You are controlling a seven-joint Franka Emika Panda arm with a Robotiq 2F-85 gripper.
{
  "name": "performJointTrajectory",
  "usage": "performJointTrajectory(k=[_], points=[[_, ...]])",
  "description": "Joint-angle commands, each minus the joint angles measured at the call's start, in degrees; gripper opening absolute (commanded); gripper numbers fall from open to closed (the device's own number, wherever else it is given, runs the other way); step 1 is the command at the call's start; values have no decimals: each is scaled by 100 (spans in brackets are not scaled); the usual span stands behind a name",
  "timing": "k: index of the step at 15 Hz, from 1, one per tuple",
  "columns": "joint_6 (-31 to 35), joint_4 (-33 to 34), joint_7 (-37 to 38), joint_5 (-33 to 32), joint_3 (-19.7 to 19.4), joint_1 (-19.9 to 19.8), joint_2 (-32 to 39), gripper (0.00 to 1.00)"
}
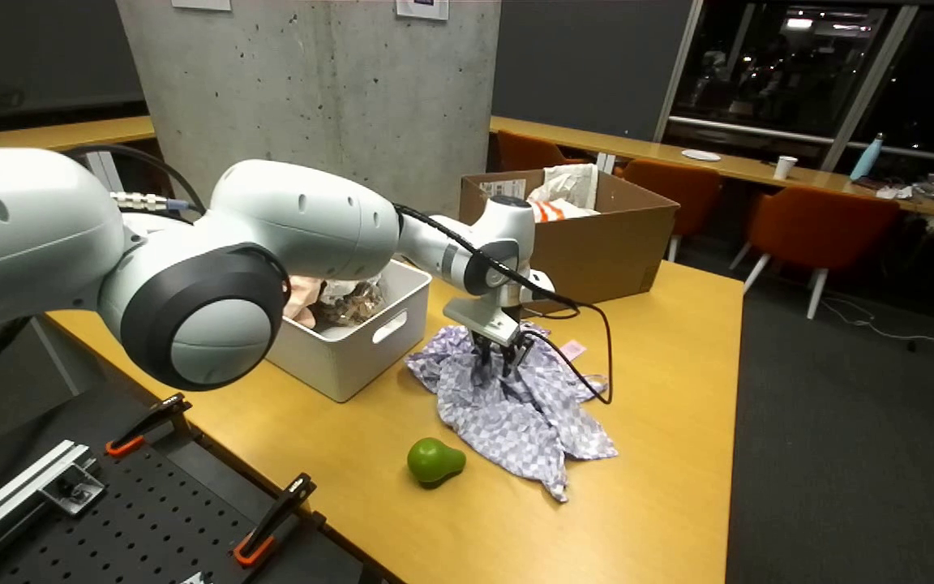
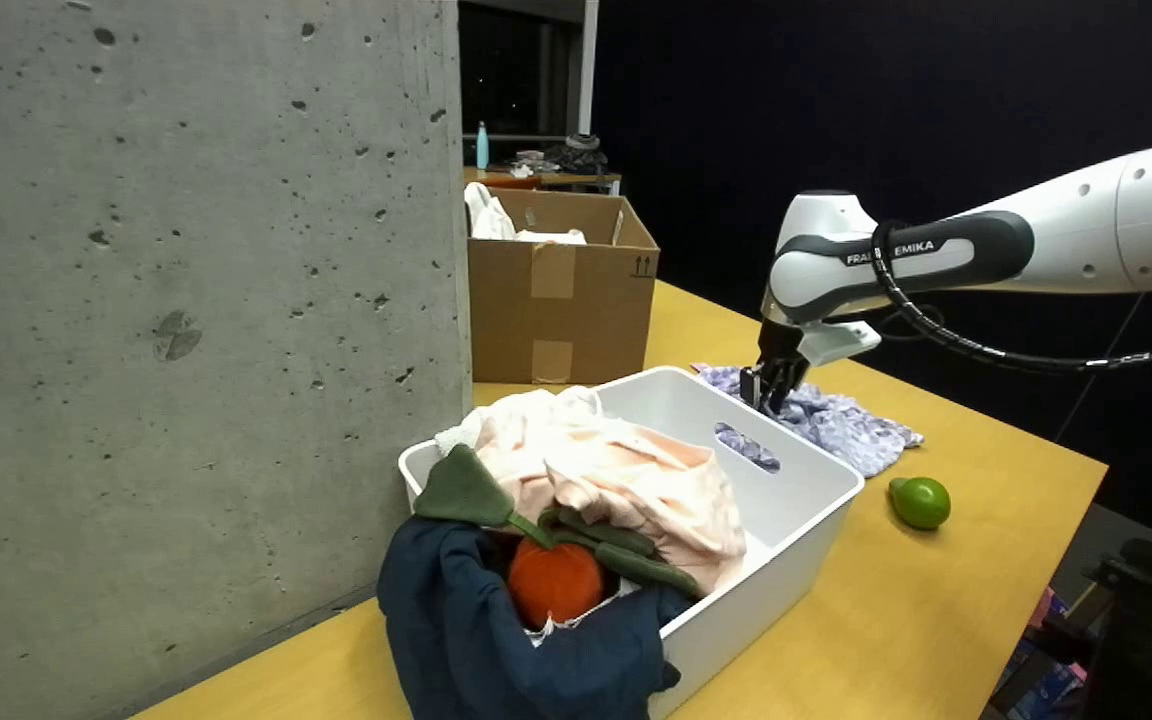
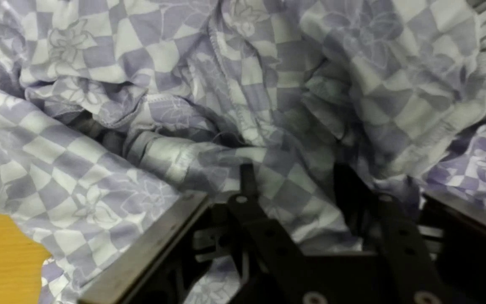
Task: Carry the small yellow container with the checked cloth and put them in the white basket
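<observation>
The checked cloth [image 1: 507,414] lies crumpled on the table beside the white basket [image 1: 362,365], its purple-blue and white squares filling most of the wrist view. My gripper [image 3: 295,166] points down into the folds, and its dark fingers [image 3: 248,181] stand apart with loose cloth between them. A gap between the fingertips still shows, so the cloth is not pinched. In an exterior view the gripper [image 2: 764,395] sits low on the cloth, just beyond the basket's handle wall. No small yellow container shows in any view; it is hidden or out of view.
A green pear-shaped object [image 1: 434,461] rests on the table near the cloth. Pinkish cloth [image 2: 636,470], a navy cloth [image 2: 506,620] and an orange-red round thing [image 2: 554,582] fill part of the basket. Behind stands a brown cardboard box [image 1: 597,255]. A concrete pillar [image 2: 196,300] borders the table.
</observation>
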Motion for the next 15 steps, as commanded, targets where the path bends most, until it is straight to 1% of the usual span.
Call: performJointTrajectory(k=[1,2,3,5,6,7,9,10,11,12,13,14,15], points=[[40,19,-43,-66,76,-86,0,20],[7,48,-41,-65,75,-95,0,14],[-16,77,-39,-56,82,-103,-1,49],[-48,161,-35,-53,80,-118,-8,52],[-60,208,-34,-50,81,-126,-15,57],[-85,298,-40,-46,86,-124,-21,65],[-117,529,-41,-50,87,-100,0,78],[-235,896,-38,-43,86,-98,161,86],[-220,987,-46,-49,89,-81,164,93],[-74,803,-63,-51,96,-59,32,99],[105,511,-128,-52,113,-36,-140,100],[66,505,-285,30,229,-54,-150,100],[37,470,-61,-53,106,-40,-147,100]])
